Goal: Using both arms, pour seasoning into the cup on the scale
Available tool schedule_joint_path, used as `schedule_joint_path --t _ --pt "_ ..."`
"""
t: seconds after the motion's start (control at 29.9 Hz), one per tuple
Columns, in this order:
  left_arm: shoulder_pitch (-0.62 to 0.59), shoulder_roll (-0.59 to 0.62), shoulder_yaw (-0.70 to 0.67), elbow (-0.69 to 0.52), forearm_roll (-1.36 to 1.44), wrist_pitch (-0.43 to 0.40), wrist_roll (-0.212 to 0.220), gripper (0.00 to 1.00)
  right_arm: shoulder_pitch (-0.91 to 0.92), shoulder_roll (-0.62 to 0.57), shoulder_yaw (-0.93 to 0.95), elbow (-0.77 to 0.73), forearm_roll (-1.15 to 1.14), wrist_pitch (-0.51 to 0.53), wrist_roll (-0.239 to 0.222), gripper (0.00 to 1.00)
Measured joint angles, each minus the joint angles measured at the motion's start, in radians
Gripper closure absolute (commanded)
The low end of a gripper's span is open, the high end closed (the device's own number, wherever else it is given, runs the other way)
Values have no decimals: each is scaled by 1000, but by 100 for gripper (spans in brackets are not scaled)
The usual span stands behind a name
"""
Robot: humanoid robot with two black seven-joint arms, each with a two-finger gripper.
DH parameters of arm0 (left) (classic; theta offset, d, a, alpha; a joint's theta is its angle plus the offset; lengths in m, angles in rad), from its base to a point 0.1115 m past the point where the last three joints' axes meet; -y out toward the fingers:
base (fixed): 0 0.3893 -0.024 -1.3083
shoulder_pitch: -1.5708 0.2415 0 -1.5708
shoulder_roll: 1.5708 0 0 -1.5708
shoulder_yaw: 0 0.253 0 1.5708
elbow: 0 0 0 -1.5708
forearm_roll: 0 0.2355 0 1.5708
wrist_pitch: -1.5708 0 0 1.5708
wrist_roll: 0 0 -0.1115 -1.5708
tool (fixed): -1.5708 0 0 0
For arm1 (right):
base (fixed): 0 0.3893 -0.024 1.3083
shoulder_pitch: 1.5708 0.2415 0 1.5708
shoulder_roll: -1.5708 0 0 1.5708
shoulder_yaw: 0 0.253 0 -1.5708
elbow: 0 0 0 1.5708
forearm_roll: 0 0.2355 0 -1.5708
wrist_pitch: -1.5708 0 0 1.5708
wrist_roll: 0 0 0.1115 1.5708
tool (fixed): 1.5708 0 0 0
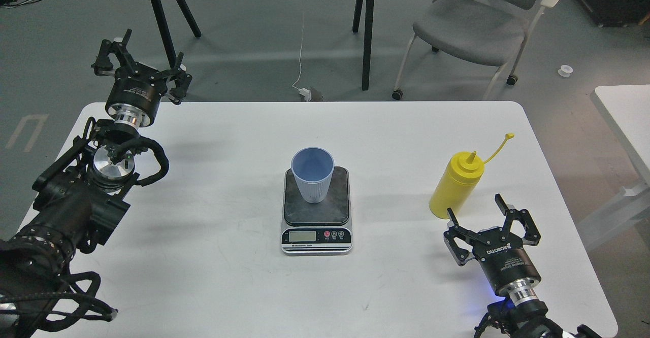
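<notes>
One yellow seasoning bottle (455, 184) stands upright on the right part of the white counter (213, 277), its cap strap sticking out to the right. One light blue cup (313, 174) stands on the one scale (317, 211) at the middle. My right claw (490, 220) is spread wide just beside the bottle, not touching it. My left claw (138, 64) is also wide, empty, at the far left corner.

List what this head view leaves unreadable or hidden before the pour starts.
- Scale display: digits too small to read.
- Cup: seems empty, but the bottom is dim and blue.
- Bottle: opaque yellow, fill level hidden.
- Right arm: cut off by the bottom edge behind the gripper.
- Left gripper: open, fingertips dark against the floor.
</notes>
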Motion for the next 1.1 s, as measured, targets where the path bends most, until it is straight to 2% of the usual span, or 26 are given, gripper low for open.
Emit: schedule_joint_path --t 0.17,0.4,0.5,0.6,0.77,0.97,1.1 --pt "4 0 0 0 -1 0 0 1 -54 -150 67 81 -3 0 6 1" --pt "4 -3 -8 0 -2 0 0 1 10 -290 218 11 -5 0 -4 0" --pt "4 -3 -11 0 -3 0 0 1 139 -316 237 -101 -8 0 -4 0" --pt "4 2 -14 0 -4 0 0 1 315 -321 220 -282 -18 1 -1 0" --pt "6 12 -15 0 -4 0 2 1 616 -298 82 -581 -44 1 -21 0" --pt "8 15 -13 0 -5 0 2 1 842 -174 5 -880 -45 0 -76 0" --pt "-2 7 -7 0 -4 0 3 1 904 -95 7 -979 -43 0 -86 0"
